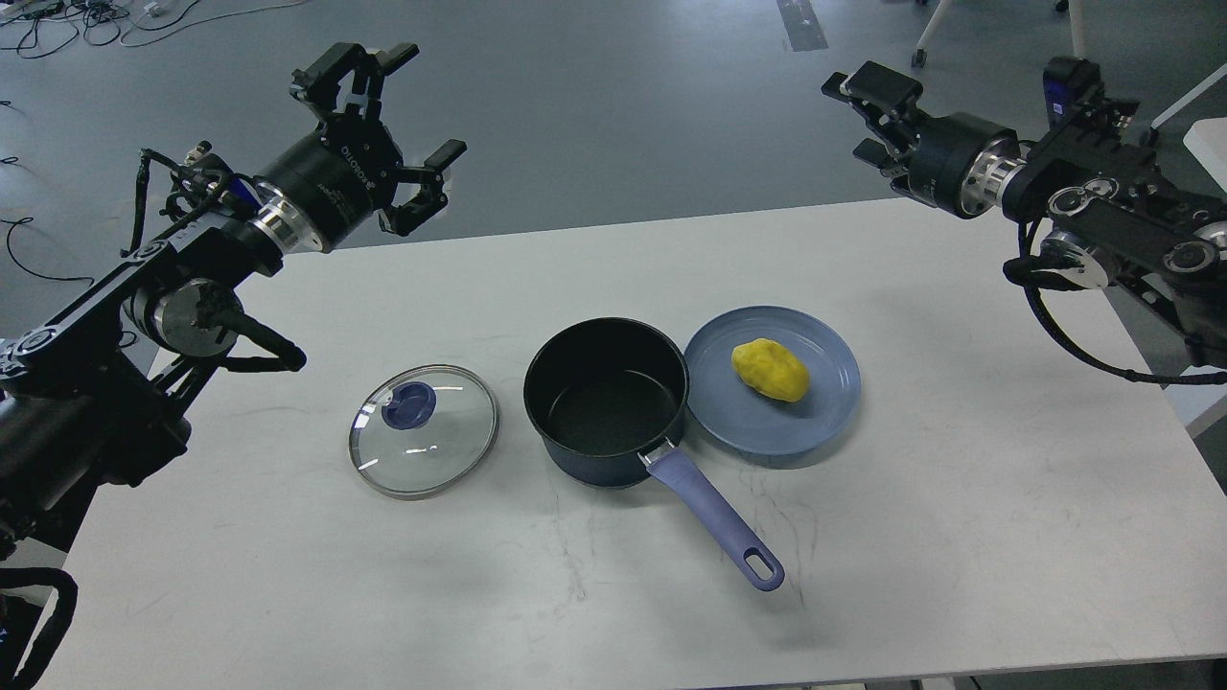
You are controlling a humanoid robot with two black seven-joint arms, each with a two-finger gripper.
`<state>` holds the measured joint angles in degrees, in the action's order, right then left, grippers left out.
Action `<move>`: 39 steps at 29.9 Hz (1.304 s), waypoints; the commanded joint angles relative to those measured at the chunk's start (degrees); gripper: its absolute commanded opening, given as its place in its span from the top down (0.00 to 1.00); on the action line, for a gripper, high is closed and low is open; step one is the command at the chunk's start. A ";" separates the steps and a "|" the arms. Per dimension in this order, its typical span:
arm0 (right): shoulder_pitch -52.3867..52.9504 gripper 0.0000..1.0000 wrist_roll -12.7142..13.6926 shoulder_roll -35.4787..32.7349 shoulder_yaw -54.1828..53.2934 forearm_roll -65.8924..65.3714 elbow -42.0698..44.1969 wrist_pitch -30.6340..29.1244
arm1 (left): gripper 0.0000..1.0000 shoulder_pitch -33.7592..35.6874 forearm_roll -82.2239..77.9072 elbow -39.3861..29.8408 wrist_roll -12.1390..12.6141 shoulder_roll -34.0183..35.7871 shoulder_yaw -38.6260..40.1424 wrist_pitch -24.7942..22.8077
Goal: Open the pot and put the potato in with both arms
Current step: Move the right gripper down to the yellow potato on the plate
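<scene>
The dark navy pot [606, 401] stands uncovered at the table's middle, its black inside empty, and its lavender-blue handle [714, 517] points to the front right. Its glass lid [424, 430] lies flat on the table just left of it, blue knob up. The yellow potato [770, 369] lies on a light-blue plate [767, 431] touching the pot's right side. My left gripper [407, 115] is open and empty, high over the table's far left edge. My right gripper [861, 117] is open and empty, high beyond the far right edge.
The white table [613, 594] ends at its far edge just below both grippers, with grey floor beyond. Cables lie on the floor at the far left. Chair legs [922, 38] stand at the far right.
</scene>
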<state>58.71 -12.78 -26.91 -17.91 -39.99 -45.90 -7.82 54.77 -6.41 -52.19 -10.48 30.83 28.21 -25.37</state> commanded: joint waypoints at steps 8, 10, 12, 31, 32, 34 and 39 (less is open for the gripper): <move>0.44 0.00 -1.20 1.85 5.87 -9.66 0.02 3.77 | 0.02 -0.10 -0.01 -0.19 0.02 0.19 0.00 0.05; 0.88 0.00 -1.20 2.82 6.75 -10.72 0.20 4.48 | 0.02 -0.19 -0.01 -0.19 0.02 0.19 0.00 0.14; 1.50 0.00 -1.20 3.70 8.50 -12.56 0.64 5.71 | 0.02 -0.19 -0.01 -0.19 0.02 0.28 0.00 0.14; 10.45 0.00 -2.16 8.37 28.89 -30.50 3.55 10.02 | 0.02 -0.98 -0.10 -1.33 -0.24 1.78 0.00 0.23; 10.90 0.00 -2.17 7.75 29.51 -30.50 2.58 9.84 | 0.02 -0.98 -0.10 -1.33 -0.24 1.78 0.00 0.32; 12.12 0.00 -2.17 6.44 31.96 -30.59 -0.57 9.14 | 0.02 -0.98 -0.10 -1.33 -0.24 1.78 0.00 0.49; 12.22 0.00 -2.17 4.50 33.65 -30.50 -2.52 8.88 | 0.02 -1.06 -0.10 -1.33 -0.42 1.95 0.00 0.49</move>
<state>70.93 -14.96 -21.47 15.11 -70.55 -47.70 1.13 53.77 -6.50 -53.53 -10.84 32.75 28.22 -24.86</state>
